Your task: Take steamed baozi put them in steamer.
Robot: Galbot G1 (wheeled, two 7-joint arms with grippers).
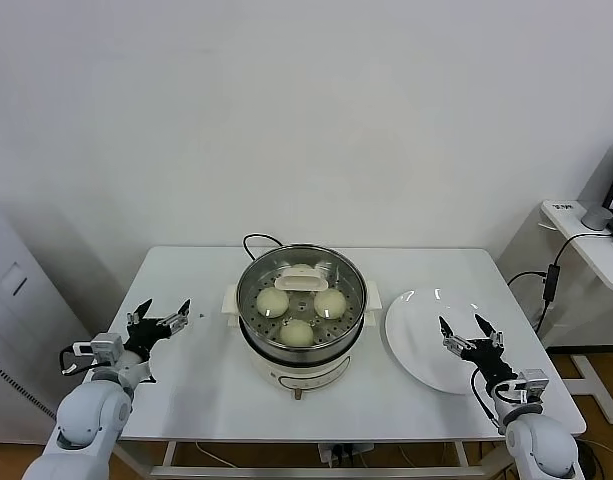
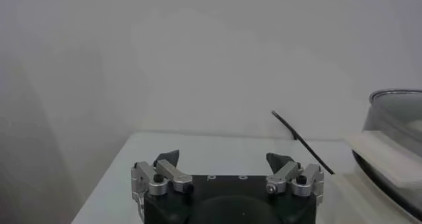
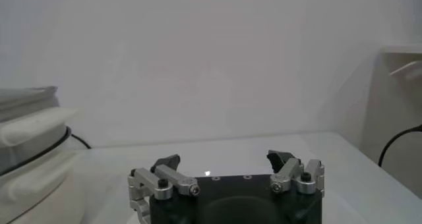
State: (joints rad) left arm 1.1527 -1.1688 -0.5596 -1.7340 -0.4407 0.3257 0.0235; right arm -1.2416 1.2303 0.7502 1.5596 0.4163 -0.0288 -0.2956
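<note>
Inside steamer [image 1: 301,296] four baozi [image 1: 297,332], plate [image 1: 426,335] beside, bare table edges [image 1: 206,370].

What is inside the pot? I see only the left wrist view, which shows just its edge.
Observer: The head view shows buns on the tray inside the pot. Three are clear and a fourth is partly hidden.
Operator: Hidden by what?
Observer: By the handle of the glass lid, which sits on the pot.
Operator: Where is the right tool?
Observer: The right tool hovers open over the white plate, which holds no buns.
</note>
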